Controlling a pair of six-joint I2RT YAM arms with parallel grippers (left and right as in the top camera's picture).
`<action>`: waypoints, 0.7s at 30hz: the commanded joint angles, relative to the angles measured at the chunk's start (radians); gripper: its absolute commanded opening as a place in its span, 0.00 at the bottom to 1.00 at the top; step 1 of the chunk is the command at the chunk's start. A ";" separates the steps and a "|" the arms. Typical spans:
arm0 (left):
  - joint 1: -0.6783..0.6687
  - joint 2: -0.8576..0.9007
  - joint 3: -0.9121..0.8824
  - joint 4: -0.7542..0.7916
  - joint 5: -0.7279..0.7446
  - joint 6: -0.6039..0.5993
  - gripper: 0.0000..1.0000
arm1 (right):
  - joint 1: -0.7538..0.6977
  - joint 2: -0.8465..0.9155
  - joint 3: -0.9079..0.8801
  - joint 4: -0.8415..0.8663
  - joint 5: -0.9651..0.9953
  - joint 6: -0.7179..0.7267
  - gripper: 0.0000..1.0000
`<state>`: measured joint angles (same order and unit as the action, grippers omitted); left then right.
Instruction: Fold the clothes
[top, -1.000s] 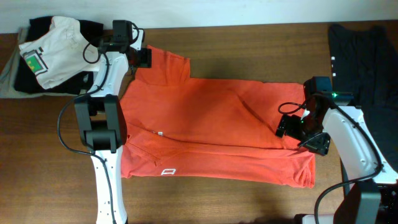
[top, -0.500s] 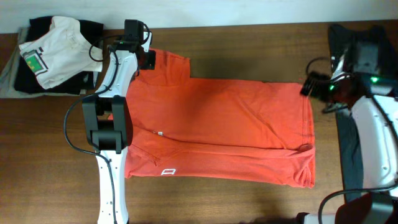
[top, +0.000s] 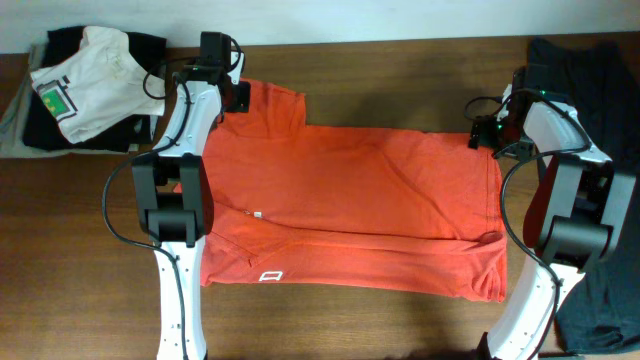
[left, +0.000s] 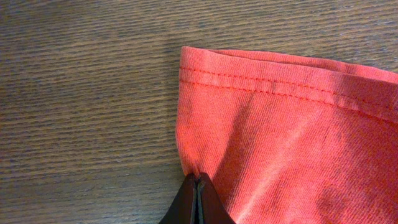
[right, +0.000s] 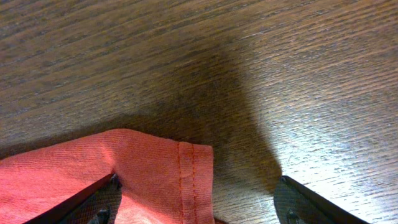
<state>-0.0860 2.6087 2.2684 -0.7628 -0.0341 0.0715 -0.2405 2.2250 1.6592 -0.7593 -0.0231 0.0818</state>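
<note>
Overhead, the wooden surface (top: 400, 70) carries the red-orange T-shirt (top: 350, 200), spread flat across its middle (the near edge doubled over in a band). A black garment (top: 590, 80) lies along the right side, and a white shirt (top: 85, 80) with a green patch at far left. The left tool (left: 198, 190) is pinched tight on the sleeve's edge. The right tool (right: 198, 183) stands wide, straddling a hem corner and gripping nothing.

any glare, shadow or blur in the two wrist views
Right wrist: a dark shadow falls on the table above the shirt corner, with a bright glare patch to its right. Left wrist: even light, hem stitching sharp, no glare.
</note>
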 joint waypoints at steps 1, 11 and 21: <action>0.003 0.060 -0.047 -0.042 0.000 0.004 0.01 | 0.005 0.009 0.019 0.002 0.008 0.003 0.65; 0.001 0.094 -0.048 -0.045 0.004 -0.022 0.01 | 0.005 0.009 0.014 0.056 -0.056 0.035 0.07; 0.011 -0.252 -0.038 -0.366 0.072 -0.034 0.01 | 0.002 -0.055 0.299 -0.414 -0.052 0.084 0.04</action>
<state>-0.0849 2.4523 2.2341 -1.0950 0.0208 0.0483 -0.2405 2.2223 1.8957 -1.1278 -0.0731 0.1532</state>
